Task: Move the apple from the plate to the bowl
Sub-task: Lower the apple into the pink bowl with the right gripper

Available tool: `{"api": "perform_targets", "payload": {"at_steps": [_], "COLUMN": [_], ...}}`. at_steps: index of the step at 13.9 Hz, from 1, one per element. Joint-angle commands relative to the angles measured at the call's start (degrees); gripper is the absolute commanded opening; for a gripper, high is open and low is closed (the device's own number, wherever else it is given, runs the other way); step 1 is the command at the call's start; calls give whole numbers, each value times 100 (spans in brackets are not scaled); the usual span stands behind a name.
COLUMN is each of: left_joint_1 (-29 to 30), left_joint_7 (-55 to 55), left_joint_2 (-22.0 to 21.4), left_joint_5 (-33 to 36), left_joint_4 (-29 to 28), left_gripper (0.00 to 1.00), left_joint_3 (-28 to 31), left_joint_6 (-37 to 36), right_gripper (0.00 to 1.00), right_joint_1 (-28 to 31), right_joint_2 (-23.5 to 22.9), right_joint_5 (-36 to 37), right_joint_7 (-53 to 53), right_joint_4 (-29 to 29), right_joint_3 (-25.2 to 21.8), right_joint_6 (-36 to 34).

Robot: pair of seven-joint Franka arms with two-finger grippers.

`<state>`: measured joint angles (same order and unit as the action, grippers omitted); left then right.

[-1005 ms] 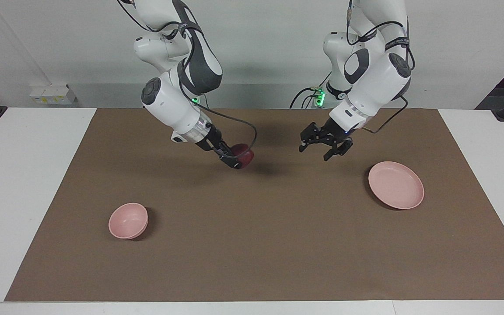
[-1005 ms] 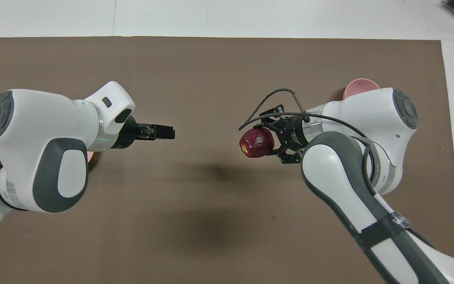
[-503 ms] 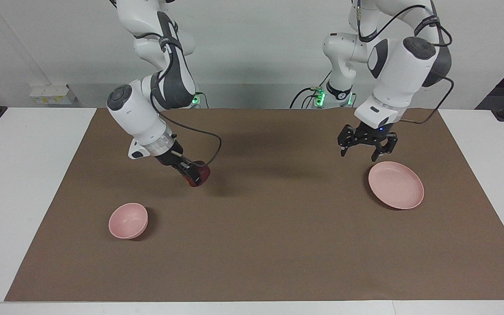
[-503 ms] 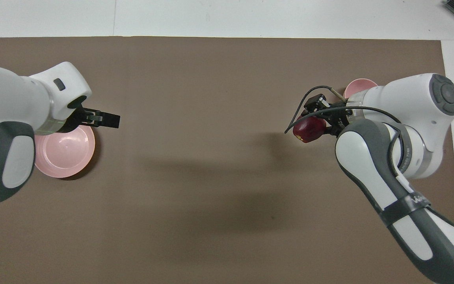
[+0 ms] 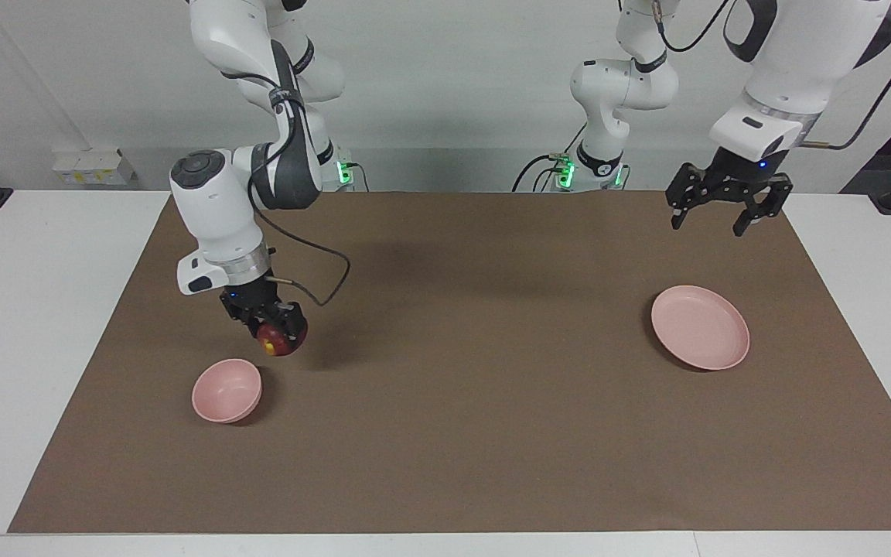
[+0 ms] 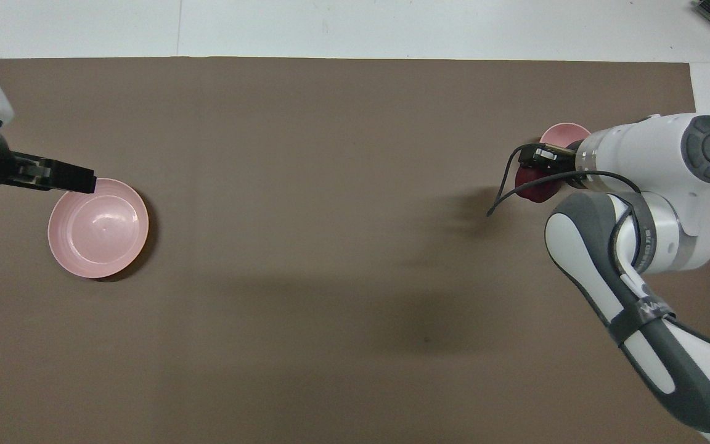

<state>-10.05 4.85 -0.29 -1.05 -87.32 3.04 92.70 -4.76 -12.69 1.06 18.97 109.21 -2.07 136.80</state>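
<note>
My right gripper [image 5: 276, 331] is shut on the dark red apple [image 5: 284, 341] and holds it in the air over the mat, just beside the small pink bowl [image 5: 227, 391]. The yellowish patch faces down. In the overhead view the apple [image 6: 530, 190] shows just short of the bowl's rim [image 6: 564, 131], and my right arm partly hides the bowl. The flat pink plate [image 5: 699, 326] lies bare at the left arm's end of the mat. My left gripper [image 5: 708, 226] is open and empty, raised high over the mat near the plate [image 6: 98, 228].
A brown mat [image 5: 461, 402] covers most of the white table [image 5: 43, 309]. A white socket box [image 5: 93, 166] sits by the wall at the right arm's end.
My right gripper has carried the apple from mid-table toward the right arm's end, down to beside the bowl. My left gripper has risen and drawn back toward the left arm's end.
</note>
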Motion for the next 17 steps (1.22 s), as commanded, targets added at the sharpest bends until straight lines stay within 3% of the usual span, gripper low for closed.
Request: {"api": "perform_targets", "payload": {"at_steps": [1, 4, 11, 12, 13, 14, 17], "left_joint_1": [179, 328, 556, 635, 645, 645, 645], "left_joint_7": [148, 166, 473, 473, 465, 465, 464], "left_joint_2": [91, 178, 64, 64, 64, 64, 56], "left_joint_5": [105, 105, 26, -18, -44, -45, -36], "left_joint_4": [496, 839, 805, 796, 778, 743, 743], "left_gripper": [100, 100, 100, 100, 100, 100, 100], "left_joint_3": [-57, -40, 4, 4, 4, 4, -5], "left_joint_6": [-559, -884, -1026, -982, -938, -886, -868], "right_gripper": [0, 0, 0, 18, 62, 100, 100], "right_joint_1": [308, 545, 599, 599, 590, 590, 590], "right_joint_2": [-110, -356, -901, -902, -911, -919, -885], "right_joint_5": [673, 1316, 1344, 1344, 1361, 1361, 1370], "right_joint_7": [-778, -877, -816, -833, -851, -860, -912], "right_joint_4": [-23, 13, 13, 4, -40, -84, -163], "right_joint_3": [58, 67, 67, 67, 67, 67, 67], "right_joint_6": [469, 1032, 1587, 1587, 1578, 1578, 1499]}}
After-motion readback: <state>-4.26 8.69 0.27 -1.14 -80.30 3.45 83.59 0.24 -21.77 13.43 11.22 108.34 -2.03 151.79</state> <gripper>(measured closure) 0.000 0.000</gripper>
